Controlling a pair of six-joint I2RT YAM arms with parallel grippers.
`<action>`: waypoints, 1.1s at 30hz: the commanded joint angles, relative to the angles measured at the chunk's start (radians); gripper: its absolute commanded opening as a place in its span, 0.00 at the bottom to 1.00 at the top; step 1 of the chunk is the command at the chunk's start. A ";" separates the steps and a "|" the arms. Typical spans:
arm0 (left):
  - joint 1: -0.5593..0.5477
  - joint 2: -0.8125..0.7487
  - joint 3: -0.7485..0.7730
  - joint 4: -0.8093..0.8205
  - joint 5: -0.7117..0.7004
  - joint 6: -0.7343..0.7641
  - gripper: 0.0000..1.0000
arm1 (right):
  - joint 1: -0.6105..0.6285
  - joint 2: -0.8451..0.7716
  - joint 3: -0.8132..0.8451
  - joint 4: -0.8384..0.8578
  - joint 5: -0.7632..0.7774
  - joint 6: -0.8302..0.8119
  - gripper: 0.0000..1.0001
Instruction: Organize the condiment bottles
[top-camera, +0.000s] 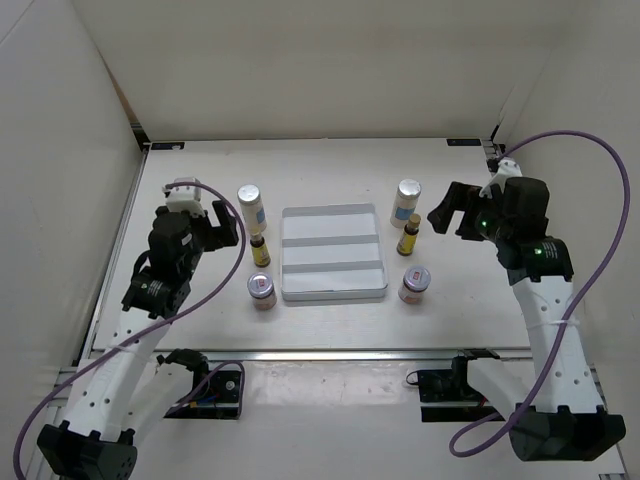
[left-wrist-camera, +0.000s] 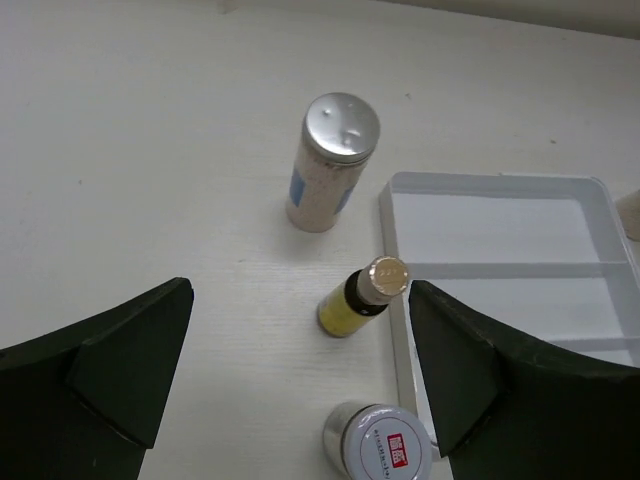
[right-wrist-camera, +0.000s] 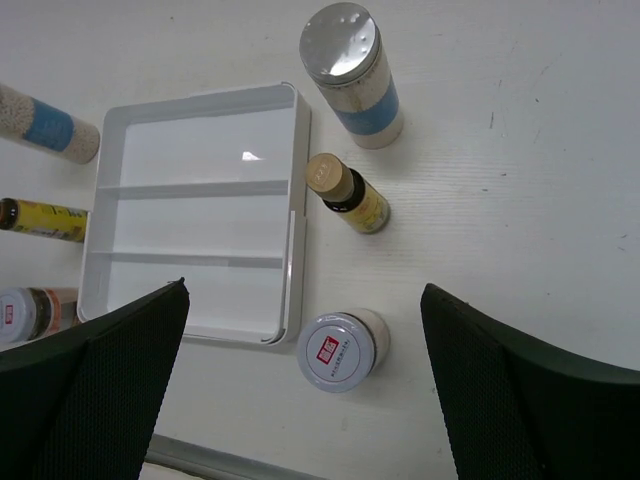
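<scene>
Several condiment bottles stand upright in two columns beside a white three-compartment tray (top-camera: 333, 290). Left of it are a tall white bottle (top-camera: 250, 208), a slim yellow bottle (top-camera: 260, 249) and a short silver-lidded jar (top-camera: 262, 291). Right of it are a second tall white bottle (top-camera: 406, 202), a yellow one (top-camera: 411, 236) and a short jar (top-camera: 414, 285). My left gripper (top-camera: 226, 230) hovers open just left of the left column, holding nothing. Above and right of the right column, my right gripper (top-camera: 449, 215) is open and empty. In the right wrist view the short jar (right-wrist-camera: 340, 350) lies between the fingers, far below.
The tray's compartments (left-wrist-camera: 500, 235) hold nothing. White walls enclose the table on the left, back and right. A metal rail (top-camera: 330, 354) runs along the near edge by the arm bases. Purple cables loop off both arms.
</scene>
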 joint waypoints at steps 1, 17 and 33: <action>-0.001 0.019 -0.025 -0.052 -0.181 -0.162 1.00 | 0.008 -0.003 -0.024 -0.027 0.045 0.000 1.00; -0.001 0.063 -0.035 -0.062 -0.224 -0.161 1.00 | 0.028 0.178 -0.013 -0.142 0.045 0.098 1.00; -0.001 0.066 -0.035 -0.062 -0.224 -0.161 1.00 | 0.256 0.459 0.007 -0.177 0.303 0.153 1.00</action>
